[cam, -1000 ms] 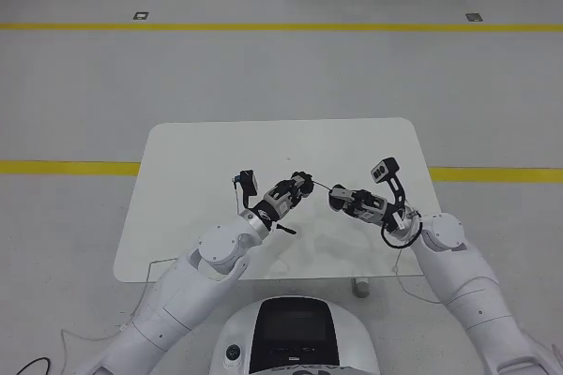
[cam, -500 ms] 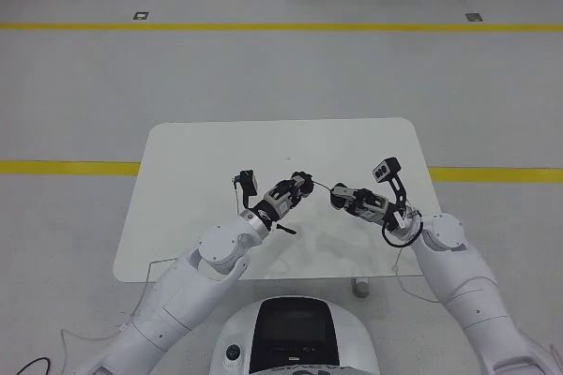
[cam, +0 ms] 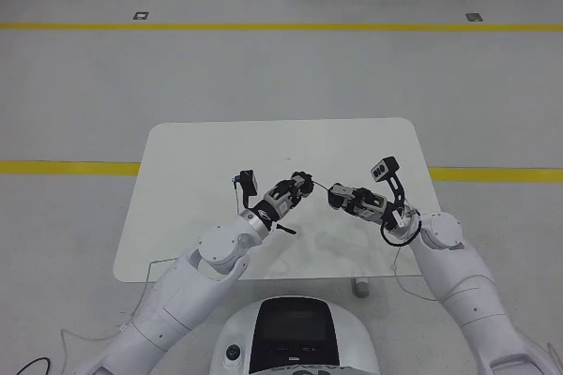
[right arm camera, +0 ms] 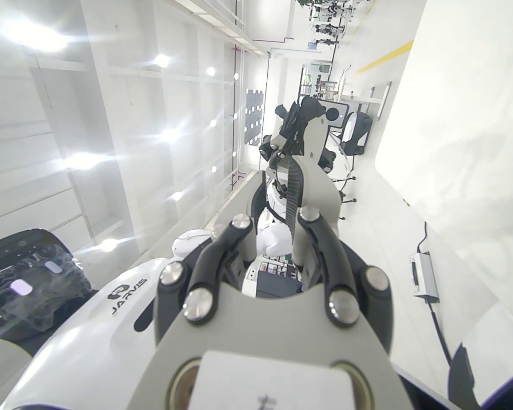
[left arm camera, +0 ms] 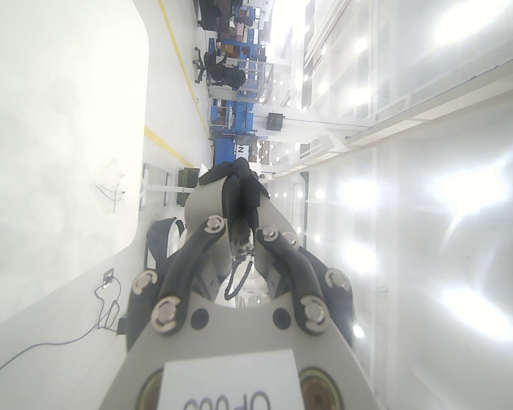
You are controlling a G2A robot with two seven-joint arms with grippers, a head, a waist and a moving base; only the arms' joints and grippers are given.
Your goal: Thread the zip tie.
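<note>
Centrally, above a white rounded-rectangle bench, two grey, black-tipped tools face each other tip to tip. The left tool has its padded fingers pressed together on one end of a thin black zip tie. The right tool is likewise clamped on the other end. The tie spans the small gap between them, raised off the bench.

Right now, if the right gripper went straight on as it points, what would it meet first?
Most likely the left gripper: in the top view the right gripper points straight at it across a small gap above the white table. Relative height is unclear.
</note>
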